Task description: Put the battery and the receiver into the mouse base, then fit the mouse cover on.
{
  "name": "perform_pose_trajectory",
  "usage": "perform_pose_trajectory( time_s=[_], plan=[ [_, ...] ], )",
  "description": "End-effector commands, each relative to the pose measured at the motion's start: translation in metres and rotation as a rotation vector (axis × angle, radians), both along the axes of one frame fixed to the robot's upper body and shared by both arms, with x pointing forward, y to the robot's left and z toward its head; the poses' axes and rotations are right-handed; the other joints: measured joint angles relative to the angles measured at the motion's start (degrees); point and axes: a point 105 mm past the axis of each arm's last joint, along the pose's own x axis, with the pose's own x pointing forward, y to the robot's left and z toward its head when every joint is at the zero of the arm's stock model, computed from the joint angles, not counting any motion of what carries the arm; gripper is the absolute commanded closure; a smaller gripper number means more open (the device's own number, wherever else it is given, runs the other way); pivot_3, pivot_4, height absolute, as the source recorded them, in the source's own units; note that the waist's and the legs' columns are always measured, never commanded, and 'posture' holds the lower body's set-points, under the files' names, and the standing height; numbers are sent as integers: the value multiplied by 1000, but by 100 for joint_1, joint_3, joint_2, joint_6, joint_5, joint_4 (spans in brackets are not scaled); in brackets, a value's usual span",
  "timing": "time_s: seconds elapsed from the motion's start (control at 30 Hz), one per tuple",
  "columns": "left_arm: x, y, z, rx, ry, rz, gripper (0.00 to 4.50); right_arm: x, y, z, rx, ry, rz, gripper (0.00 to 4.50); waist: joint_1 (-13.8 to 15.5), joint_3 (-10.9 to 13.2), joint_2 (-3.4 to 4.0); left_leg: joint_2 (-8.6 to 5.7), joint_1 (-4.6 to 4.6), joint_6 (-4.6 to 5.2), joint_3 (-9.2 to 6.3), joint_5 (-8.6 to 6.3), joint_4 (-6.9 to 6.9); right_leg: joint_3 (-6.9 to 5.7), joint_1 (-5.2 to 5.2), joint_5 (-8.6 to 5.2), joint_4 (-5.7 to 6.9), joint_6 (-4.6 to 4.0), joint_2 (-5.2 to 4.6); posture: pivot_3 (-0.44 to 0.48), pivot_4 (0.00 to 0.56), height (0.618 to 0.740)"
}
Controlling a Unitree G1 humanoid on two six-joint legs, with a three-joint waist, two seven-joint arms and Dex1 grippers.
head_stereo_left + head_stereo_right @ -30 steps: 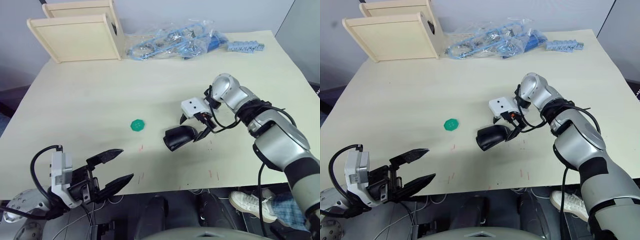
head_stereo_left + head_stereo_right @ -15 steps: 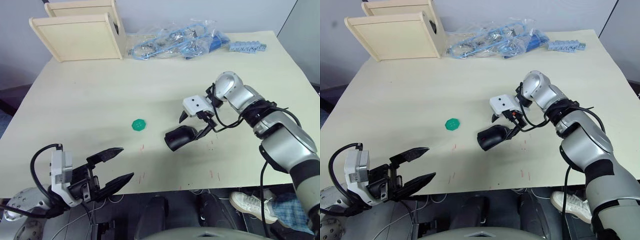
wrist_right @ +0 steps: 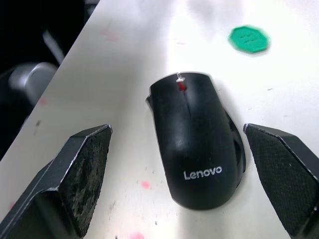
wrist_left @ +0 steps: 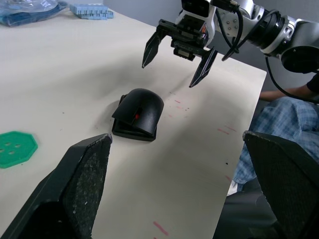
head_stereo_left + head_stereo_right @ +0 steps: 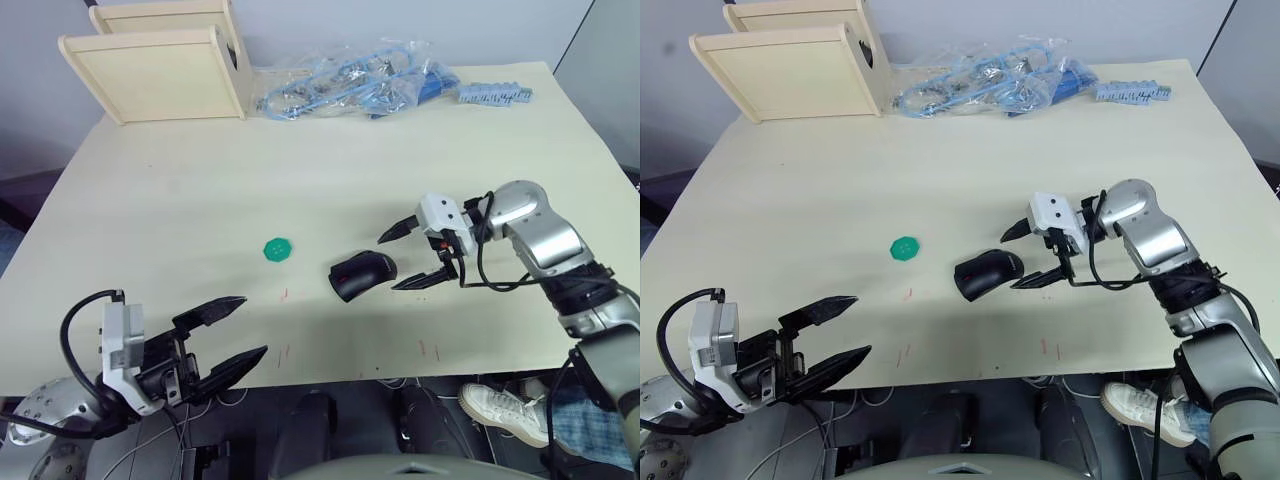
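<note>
Reaching in from the table's right side, the right arm bends at the elbow and points the right gripper (image 5: pixel 413 258) toward the table's middle, its two black fingers spread wide with nothing between them. Just beyond its fingertips, clear of both, the mouse cover (image 5: pixel 364 273) sits on the mouse base (image 4: pixel 130 130), slightly askew, on the table (image 5: pixel 180 170). Farther out past the mouse lies a green disc (image 5: pixel 276 250). The left gripper (image 5: pixel 232 337) hangs low at the table's near edge, fingers apart and empty, well apart from the mouse.
</note>
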Motion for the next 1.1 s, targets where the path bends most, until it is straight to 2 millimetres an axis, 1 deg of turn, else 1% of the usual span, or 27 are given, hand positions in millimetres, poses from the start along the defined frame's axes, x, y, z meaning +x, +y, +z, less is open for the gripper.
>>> perform_pose_trajectory(
  time_s=[0.03, 0.2, 0.3, 0.43, 0.73, 1.1],
  plan=[
    [1, -2, 4, 12, -8, -41, 0, 0, 3, 7, 76, -81, -30, 47, -4, 0, 0, 0, 1, 0, 2, 0, 0, 2, 0, 0, 0, 0, 0, 0, 150, 740],
    [1, -2, 4, 32, -1, -64, 0, 5, 7, 2, 102, -84, -47, 47, -12, 0, -2, 1, 2, 0, 3, 0, 0, 3, 0, 0, 0, 0, 2, 0, 150, 740],
    [0, -2, 6, 35, 1, -65, 0, 8, 9, -9, 81, -83, -27, 47, -7, 1, -2, 1, 1, 0, 3, 0, 0, 2, 0, 0, 0, 1, 2, 0, 150, 740],
    [-1, -1, 6, 38, 5, -62, 0, 9, 11, -15, 53, -84, 12, 47, -7, 1, -2, 0, 1, 0, 3, 0, 0, 3, 1, 0, -1, 1, 1, 0, 150, 740],
    [-5, 2, 5, 44, 10, -48, 0, 19, 12, -20, 36, -84, 34, 47, -14, 1, -2, 1, 3, 0, 3, 0, 0, 3, 0, 0, 1, 0, 3, 0, 150, 740],
    [-7, 1, 5, 44, 9, -42, 0, 20, 15, -21, 23, -93, 67, 47, -12, 1, -2, 1, 3, 0, 3, 0, 0, 3, 1, 0, 1, 0, 3, 0, 150, 740]
  ],
)
